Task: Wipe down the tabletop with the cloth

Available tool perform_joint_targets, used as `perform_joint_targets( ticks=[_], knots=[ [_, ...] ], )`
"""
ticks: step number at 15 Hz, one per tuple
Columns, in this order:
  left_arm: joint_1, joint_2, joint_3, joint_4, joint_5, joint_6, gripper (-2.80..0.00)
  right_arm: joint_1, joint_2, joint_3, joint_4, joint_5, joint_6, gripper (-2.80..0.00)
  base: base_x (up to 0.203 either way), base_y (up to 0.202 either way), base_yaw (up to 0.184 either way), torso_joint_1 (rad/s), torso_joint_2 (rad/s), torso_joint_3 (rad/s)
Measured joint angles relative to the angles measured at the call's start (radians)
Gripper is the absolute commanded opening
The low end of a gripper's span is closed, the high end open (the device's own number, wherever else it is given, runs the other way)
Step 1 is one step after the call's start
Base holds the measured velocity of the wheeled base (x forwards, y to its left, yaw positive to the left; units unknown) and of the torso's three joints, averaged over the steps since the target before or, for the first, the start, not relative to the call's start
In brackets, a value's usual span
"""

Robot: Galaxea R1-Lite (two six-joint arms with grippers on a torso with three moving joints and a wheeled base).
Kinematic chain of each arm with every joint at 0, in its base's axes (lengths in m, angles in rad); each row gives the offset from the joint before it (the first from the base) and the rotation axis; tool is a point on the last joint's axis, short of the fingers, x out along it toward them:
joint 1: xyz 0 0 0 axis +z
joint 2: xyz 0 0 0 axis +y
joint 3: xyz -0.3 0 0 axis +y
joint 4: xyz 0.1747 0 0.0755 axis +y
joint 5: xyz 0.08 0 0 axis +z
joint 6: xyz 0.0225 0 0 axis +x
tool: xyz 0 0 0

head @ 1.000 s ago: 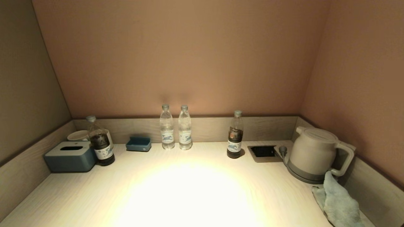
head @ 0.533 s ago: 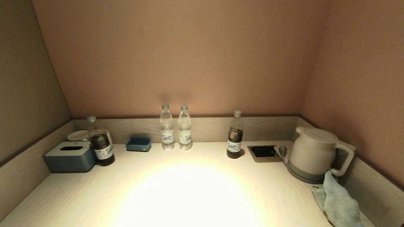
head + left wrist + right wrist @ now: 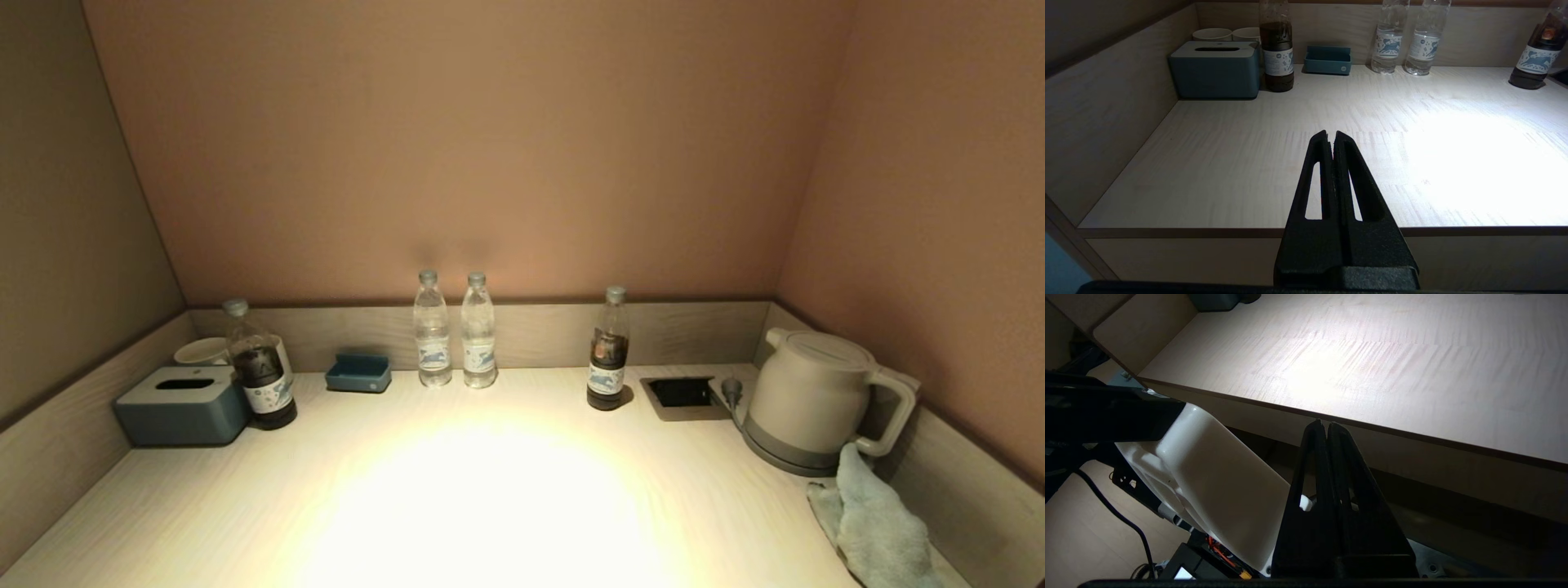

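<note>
A pale blue cloth (image 3: 873, 527) lies crumpled at the front right of the light wooden tabletop (image 3: 490, 490), against the kettle's base. Neither gripper shows in the head view. My left gripper (image 3: 1330, 138) is shut and empty, held in front of the table's front edge and pointing over the left half of the tabletop (image 3: 1249, 155). My right gripper (image 3: 1323, 426) is shut and empty, above and in front of the table's front edge (image 3: 1372, 426). The cloth is out of both wrist views.
A white kettle (image 3: 812, 400) stands at the right by a recessed socket box (image 3: 679, 394). Two clear bottles (image 3: 454, 331), two dark bottles (image 3: 608, 351) (image 3: 260, 367), a blue tray (image 3: 358, 372), a blue tissue box (image 3: 181, 404) and cups (image 3: 204, 351) line the back and left. Low walls border three sides.
</note>
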Motion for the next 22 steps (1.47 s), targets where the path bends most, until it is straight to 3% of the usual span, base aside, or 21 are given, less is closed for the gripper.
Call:
perform_joint_targets(
  ticks=[2,5,11,14,22],
  knots=[
    [0.000,0.000,0.000,0.000,0.000,0.000,-2.80,0.098,-0.003,-0.029,0.005,-0.043,0.004,-2.80,0.000,0.000,0.000,0.000,0.00,0.000],
    [0.000,0.000,0.000,0.000,0.000,0.000,-2.80,0.141,-0.021,-0.039,0.012,-0.126,0.015,-2.80,0.000,0.000,0.000,0.000,0.00,0.000],
    [0.000,0.000,0.000,0.000,0.000,0.000,-2.80,0.101,-0.111,-0.015,0.004,-0.265,0.013,-2.80,0.000,0.000,0.000,0.000,0.00,0.000],
    [0.000,0.000,0.000,0.000,0.000,0.000,-2.80,0.099,-0.203,0.058,-0.028,-0.347,0.011,-2.80,0.000,0.000,0.000,0.000,0.00,0.000],
    [0.000,0.000,0.000,0.000,0.000,0.000,-2.80,0.099,-0.275,0.142,-0.288,-0.665,0.004,-2.80,0.000,0.000,0.000,0.000,0.00,0.000]
  ],
)
